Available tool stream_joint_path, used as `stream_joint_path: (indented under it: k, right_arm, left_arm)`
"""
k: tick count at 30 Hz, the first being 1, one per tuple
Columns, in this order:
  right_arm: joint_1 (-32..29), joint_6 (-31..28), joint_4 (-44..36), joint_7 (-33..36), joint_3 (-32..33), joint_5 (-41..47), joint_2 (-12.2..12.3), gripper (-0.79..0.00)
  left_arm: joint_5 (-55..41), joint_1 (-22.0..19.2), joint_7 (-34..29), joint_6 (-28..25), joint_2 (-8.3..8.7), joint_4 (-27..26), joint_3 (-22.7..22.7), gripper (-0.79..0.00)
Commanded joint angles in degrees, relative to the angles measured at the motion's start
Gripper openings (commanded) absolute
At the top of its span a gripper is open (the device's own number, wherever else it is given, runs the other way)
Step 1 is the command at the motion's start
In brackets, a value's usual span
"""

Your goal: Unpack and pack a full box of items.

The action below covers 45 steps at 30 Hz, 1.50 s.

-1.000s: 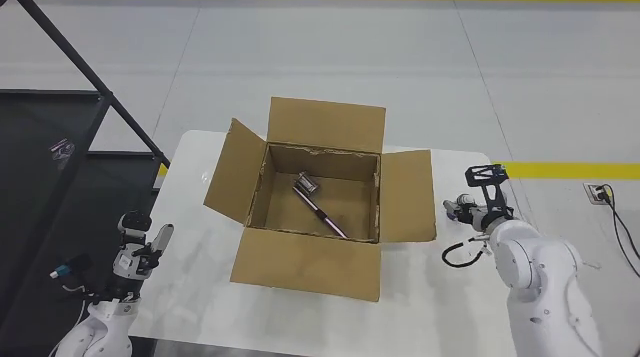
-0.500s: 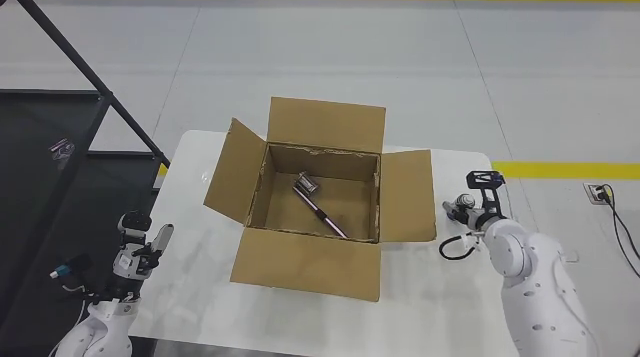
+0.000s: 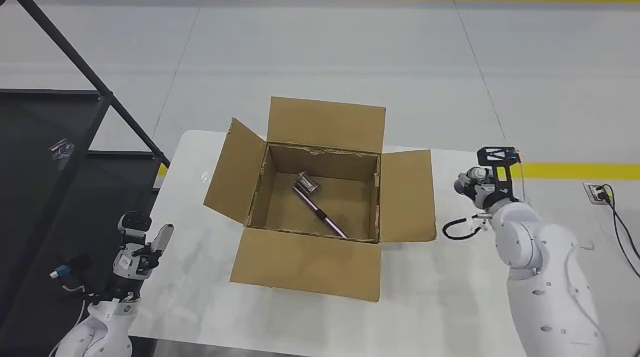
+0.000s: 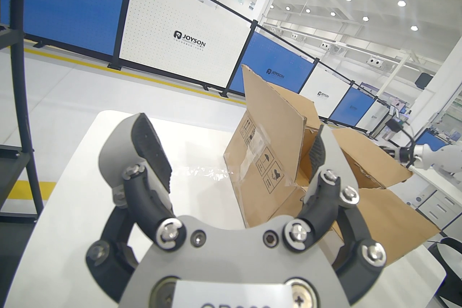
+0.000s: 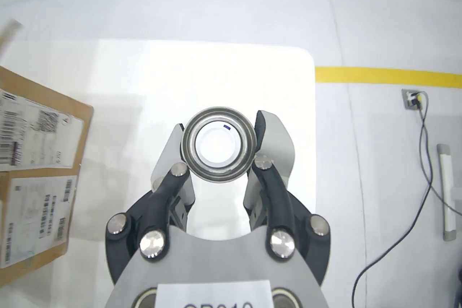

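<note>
Barcode labels [image 5: 36, 129] on cardboard box [image 3: 310, 262], right pincer [image 5: 220, 129] clenched on metal ring [image 5: 189, 143], left pincer [image 4: 232, 139] spread

pale grey floor [image 3: 330, 47] crossed by yellow lines [image 3: 580, 170]; blue and white partition panels [image 4: 180, 35] along the far side, round ceiling lights [image 4: 400, 3] overhead, a black metal rack [image 3: 40, 207] beside the white counter [image 3: 200, 257].

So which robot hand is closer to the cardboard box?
Right. The right gripper, holding a metal ring, hovers just beside the cardboard box's right flap. The left gripper, open, is farther off, by the table's left edge.
</note>
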Motion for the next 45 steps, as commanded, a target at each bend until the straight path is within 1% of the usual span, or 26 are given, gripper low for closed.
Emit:
stream_joint_path:
  k: [1,4,6,8,10,12,13,16,21,23,25,27,34,35,36,37,41,45]
  right_arm:
    - [-1.9,1.3,-10.5,0.6,-1.1,-0.4,-0.1,-0.785]
    - [-3.6,0.7,-21.5,0.9,-4.7,-1.0,-0.3,-0.785]
    - [-3.3,-1.0,-25.5,1.3,-8.2,-2.1,-0.3,-0.785]
    - [-1.5,-4.1,-26.2,2.6,-12.7,-2.1,-0.5,-0.785]
    - [1.5,-6.6,-24.3,4.0,-17.5,-1.6,-0.9,-0.785]
    - [5.0,-8.7,-19.1,5.5,-22.5,-1.3,-1.4,-0.785]
    - [7.3,-9.3,-15.8,6.8,-25.5,-3.1,-1.7,-0.785]
    - [13.1,-8.7,-4.3,7.1,-32.4,-0.4,-3.3,-0.785]
    - [20.2,-7.1,13.2,7.0,-40.4,3.9,-6.1,-0.785]
    - [22.2,-6.5,18.7,6.3,-42.5,5.2,-7.1,-0.785]
    - [23.6,-6.2,23.1,4.9,-43.8,7.4,-8.1,-0.785]
    - [24.9,-5.3,27.0,3.6,-44.9,7.9,-8.8,-0.785]
    - [27.6,-2.7,35.9,-0.8,-47.2,9.1,-11.0,-0.785]
    - [27.9,-2.7,36.9,-1.1,-47.4,9.0,-11.2,-0.73]
    - [28.2,-2.5,37.7,-1.2,-47.5,9.1,-11.5,-0.65]
    - [28.5,-2.5,38.4,-1.5,-47.6,9.4,-11.7,-0.603]
    - [29.4,-2.7,40.8,-2.2,-48.1,9.8,-12.4,-0.483]
    - [30.1,-2.8,42.2,-2.5,-48.3,10.0,-13.1,-0.434]
  left_arm:
    - [0.0,0.0,0.0,0.0,0.0,0.0,0.0,0.0]
    - [0.0,0.0,0.0,0.0,0.0,0.0,0.0,0.0]
    - [0.0,0.0,0.0,0.0,0.0,0.0,0.0,0.0]
    - [0.0,0.0,0.0,0.0,0.0,0.0,0.0,0.0]
    - [0.0,0.0,0.0,0.0,0.0,0.0,0.0,0.0]
    - [0.0,0.0,0.0,0.0,0.0,0.0,0.0,0.0]
    - [0.0,0.0,0.0,0.0,0.0,0.0,0.0,0.0]
    - [0.0,0.0,0.0,0.0,0.0,0.0,0.0,0.0]
    - [0.0,0.0,0.0,0.0,0.0,0.0,0.0,0.0]
    - [0.0,0.0,0.0,0.0,0.0,0.0,0.0,0.0]
    - [0.0,0.0,0.0,0.0,0.0,0.0,0.0,0.0]
    - [0.0,0.0,0.0,0.0,0.0,0.0,0.0,0.0]
    - [0.0,0.0,0.0,0.0,0.0,0.0,0.0,0.0]
    - [0.0,0.0,0.0,0.0,0.0,0.0,0.0,0.0]
    - [0.0,0.0,0.0,0.0,0.0,0.0,0.0,0.0]
    - [0.0,0.0,0.0,0.0,0.0,0.0,0.0,0.0]
    - [0.0,0.0,0.0,0.0,0.0,0.0,0.0,0.0]
    - [0.0,0.0,0.0,0.0,0.0,0.0,0.0,0.0]
